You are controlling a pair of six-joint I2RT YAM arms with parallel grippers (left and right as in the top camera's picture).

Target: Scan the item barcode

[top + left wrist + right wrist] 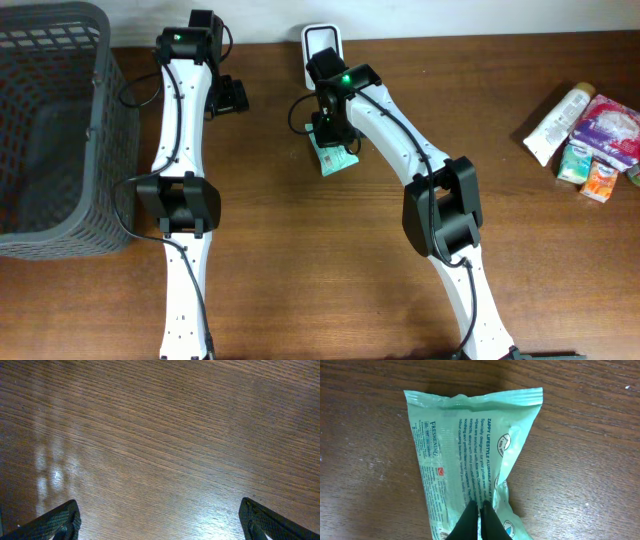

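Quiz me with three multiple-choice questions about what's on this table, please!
1. Where is the basket? A at the left edge of the table; B at its right edge; C in the middle.
2. What colour is the packet under the right gripper? A red; B pale green; C black.
3. How is the left gripper? A shut on a tube; B shut on the packet; C open and empty.
Answers: 1 A, the overhead view shows it at the far left. 2 B, the right wrist view shows green wrapping. 3 C, its jaws stand wide apart over bare wood.

Soft light, glare on tabletop (55,475)
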